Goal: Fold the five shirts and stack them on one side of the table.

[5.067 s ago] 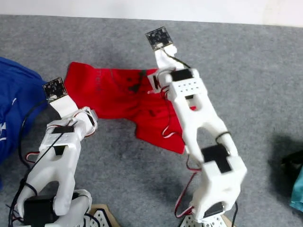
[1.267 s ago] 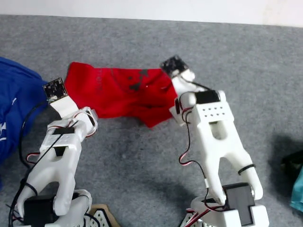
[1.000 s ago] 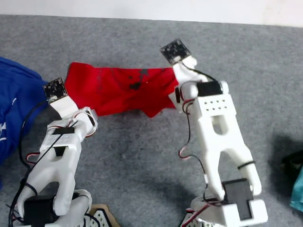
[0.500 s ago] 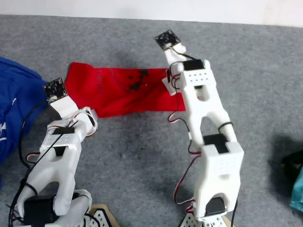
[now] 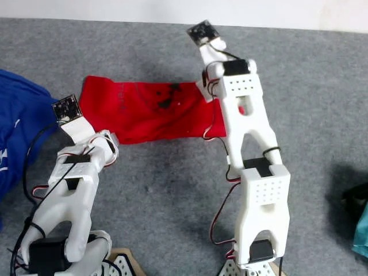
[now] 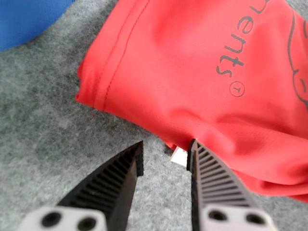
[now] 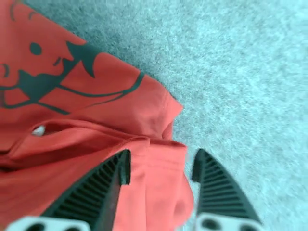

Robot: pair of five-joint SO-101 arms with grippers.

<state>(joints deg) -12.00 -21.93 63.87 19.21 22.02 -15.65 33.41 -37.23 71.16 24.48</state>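
presently the red shirt, lying folded toward the far edge of the counter, is being straddled at one end by the open left jaws and at the other by the open right jaws, nothing being gripped.

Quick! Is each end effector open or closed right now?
Left end effector: open, at the red shirt's edge.
Right end effector: open, over the red shirt.

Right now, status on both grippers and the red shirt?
Left gripper: jaws open at near edge of red shirt. Right gripper: jaws open over its other end. Shirt lies as a folded strip. Blue shirt lies apart, not touching it.
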